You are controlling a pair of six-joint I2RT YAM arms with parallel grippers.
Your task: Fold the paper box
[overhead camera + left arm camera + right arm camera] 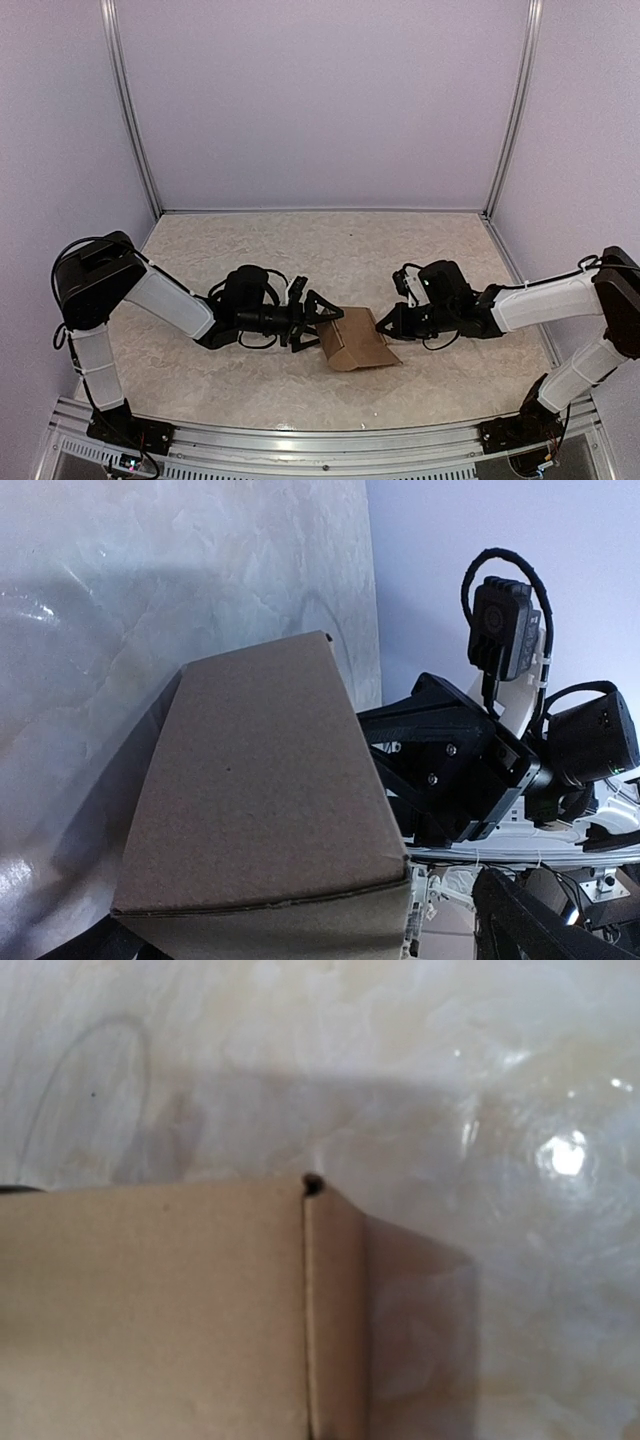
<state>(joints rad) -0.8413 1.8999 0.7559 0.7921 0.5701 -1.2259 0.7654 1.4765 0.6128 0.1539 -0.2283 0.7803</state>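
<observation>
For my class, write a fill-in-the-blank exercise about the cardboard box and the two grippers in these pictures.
The paper box is ____ in colour. It sits on the table, ____ the two grippers. The jaws of the left gripper are ____. The jaws of the right gripper are ____.
Missing words: brown; between; open; shut.

Work surface: a pale table top (330, 250) with a marbled, cream-grey pattern, glossy enough to throw bright glare spots (565, 1155) in the right wrist view. A faint curved line (90, 1090) marks it.

Enclosure: a plain lilac back wall (320, 100), a left wall (50, 120) and a right wall (590, 120), all unmarked. Metal posts stand at the far left corner (130, 110) and the far right corner (512, 110).

Near edge: a ribbed aluminium rail (300, 440) runs left to right. Lighting is uneven and throws clear shadows.
</observation>
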